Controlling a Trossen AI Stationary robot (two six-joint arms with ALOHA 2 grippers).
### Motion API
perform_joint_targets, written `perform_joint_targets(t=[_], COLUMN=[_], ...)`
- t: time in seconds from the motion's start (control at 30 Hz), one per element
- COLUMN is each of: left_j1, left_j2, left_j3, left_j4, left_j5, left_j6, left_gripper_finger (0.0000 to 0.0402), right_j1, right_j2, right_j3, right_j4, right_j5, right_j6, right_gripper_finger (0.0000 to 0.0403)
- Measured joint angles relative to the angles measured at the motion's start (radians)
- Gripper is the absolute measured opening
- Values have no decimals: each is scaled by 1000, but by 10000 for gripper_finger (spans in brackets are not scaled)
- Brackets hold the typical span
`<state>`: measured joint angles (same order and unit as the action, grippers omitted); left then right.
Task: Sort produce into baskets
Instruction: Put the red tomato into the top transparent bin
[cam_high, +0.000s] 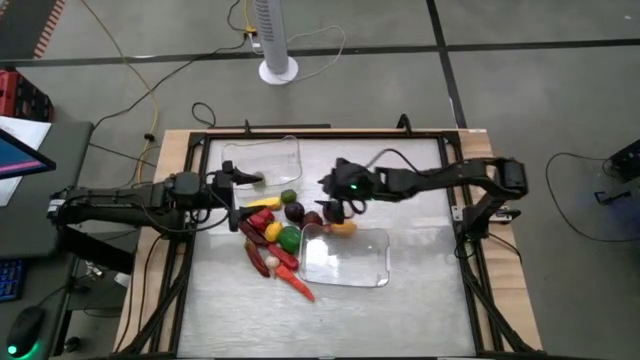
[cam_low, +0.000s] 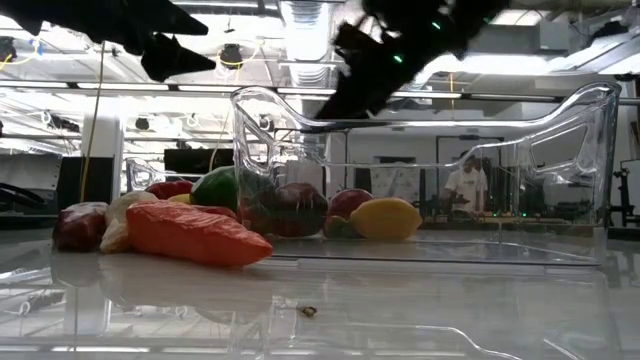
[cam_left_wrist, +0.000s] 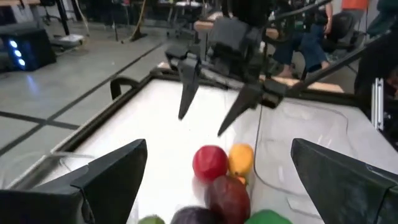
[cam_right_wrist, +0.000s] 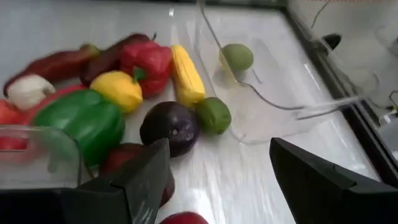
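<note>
The produce (cam_high: 275, 232) lies in a loose pile on the white table, between two clear baskets. The far basket (cam_high: 290, 148) holds one green round piece (cam_high: 262, 181), also seen in the right wrist view (cam_right_wrist: 237, 56). The near basket (cam_high: 370, 272) holds nothing that I can see. My right gripper (cam_high: 330, 198) hangs open and empty above the red round pieces (cam_left_wrist: 210, 162) and a yellow lemon (cam_left_wrist: 241, 158) at the pile's right end. My left gripper (cam_high: 238, 186) is open and empty beside the far basket, above the table.
In the right wrist view the pile shows a dark purple plum (cam_right_wrist: 169, 127), a lime (cam_right_wrist: 213, 115), corn (cam_right_wrist: 186, 74), and red, yellow and green peppers (cam_right_wrist: 93, 124). An orange carrot (cam_low: 195, 235) lies nearest the table's near edge. People stand in the room beyond.
</note>
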<state>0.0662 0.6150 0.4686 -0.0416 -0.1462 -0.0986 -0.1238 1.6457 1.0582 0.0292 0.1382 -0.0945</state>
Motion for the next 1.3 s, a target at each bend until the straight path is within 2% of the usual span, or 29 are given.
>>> perform_joint_targets(t=[0.1,0.17,0.27,0.43,0.57,0.73,0.9,1.17,1.3], left_j1=[0,1,1,1,1,1,3,26,26], left_j2=[30,50,80,117,120,116,116,116,116], left_j3=[0,0,0,0,0,0,2,15,15], left_j4=[18,38,62,114,126,125,122,114,109], left_j5=[-23,-26,-25,-26,-26,-26,-55,-71,-77], left_j6=[3,4,14,80,108,129,182,179,174], left_gripper_finger=[387,387,387,387,387,387,387,387,387], right_j1=[-28,-63,-111,-136,-158,-149,-153,-151,-149], right_j2=[-37,-56,-65,-60,-50,-9,31,135,177], right_j3=[-121,-155,-157,-160,-158,-155,-153,-143,-119], right_j4=[105,121,48,-55,-61,-75,-44,-15,-24], right_j5=[-39,-153,-308,-326,-416,-422,-413,-424,-424], right_j6=[33,65,79,11,-15,-72,-98,-114,-121], right_gripper_finger=[305,305,305,313,342,394,387,399,388])
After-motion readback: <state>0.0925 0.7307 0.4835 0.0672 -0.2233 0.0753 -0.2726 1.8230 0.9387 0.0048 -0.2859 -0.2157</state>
